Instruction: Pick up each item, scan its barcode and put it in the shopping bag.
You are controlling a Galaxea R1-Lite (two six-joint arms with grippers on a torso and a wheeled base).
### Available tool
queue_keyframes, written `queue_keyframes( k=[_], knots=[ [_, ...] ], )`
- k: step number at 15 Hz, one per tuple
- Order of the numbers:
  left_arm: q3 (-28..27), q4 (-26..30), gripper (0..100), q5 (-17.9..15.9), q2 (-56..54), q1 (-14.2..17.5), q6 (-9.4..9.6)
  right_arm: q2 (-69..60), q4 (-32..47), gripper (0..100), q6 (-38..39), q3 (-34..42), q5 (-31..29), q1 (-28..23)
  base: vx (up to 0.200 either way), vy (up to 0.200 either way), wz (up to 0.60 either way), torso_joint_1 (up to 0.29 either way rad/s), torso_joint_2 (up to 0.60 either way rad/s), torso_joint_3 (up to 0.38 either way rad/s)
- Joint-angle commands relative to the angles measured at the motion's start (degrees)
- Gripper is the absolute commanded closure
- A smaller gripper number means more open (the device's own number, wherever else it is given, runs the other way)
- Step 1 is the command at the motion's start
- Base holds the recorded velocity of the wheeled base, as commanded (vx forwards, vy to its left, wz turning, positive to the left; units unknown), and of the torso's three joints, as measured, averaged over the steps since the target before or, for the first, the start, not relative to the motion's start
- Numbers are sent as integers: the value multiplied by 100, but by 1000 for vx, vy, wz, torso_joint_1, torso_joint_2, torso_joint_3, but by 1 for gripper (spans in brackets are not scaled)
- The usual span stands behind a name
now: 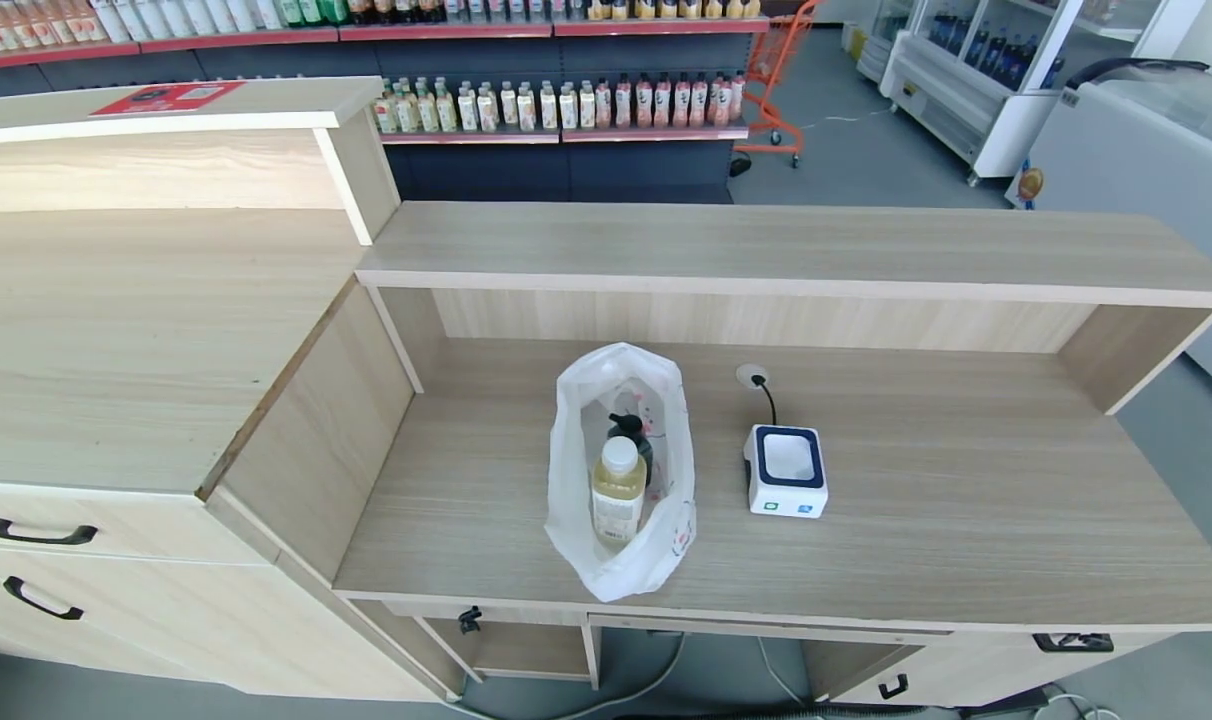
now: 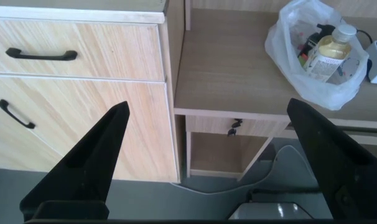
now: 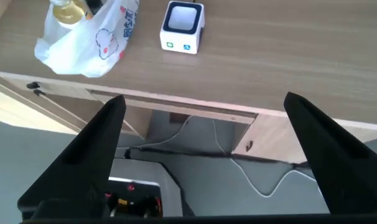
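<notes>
Backdrop: store shelves of bottled drinks run along the top of the head view, with an orange trolley to their right.
Lower left: drawers with black handles.
Surface: light wood checkout desk.
Centre: white plastic shopping bag standing on the desk (mouth open upward).
Inside the bag: upright juice bottle with a white cap, and a dark bottle close behind it.
Right of centre: barcode scanner just beside the bag, not touching it; its black cable leads to a desk grommet.
Upper right: white freezer.
Left gripper: fingers spread wide, empty, low in front of the drawers.
Right gripper: fingers spread wide, empty, below the desk's front edge.
</notes>
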Motion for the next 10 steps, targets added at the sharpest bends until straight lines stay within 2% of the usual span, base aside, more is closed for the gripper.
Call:
queue_keyframes(
  k=[1, 7, 8, 10],
  knots=[
    [0, 0, 0, 0, 9, 0, -2, -1322, 280, 0, -112, 343, -24, -365, 0, 0, 0, 0, 0, 0],
    [0, 0, 0, 0, 9, 0, -2, -1428, 297, 0, -68, 334, -33, -339, 0, 0, 0, 0, 0, 0],
    [0, 0, 0, 0, 9, 0, -2, -1428, 306, 100, -103, 334, -33, -339, 0, 0, 0, 0, 0, 0],
    [0, 0, 0, 0, 9, 0, -2, -1428, 297, 100, -112, 334, -33, -339, 0, 0, 0, 0, 0, 0]
  ],
)
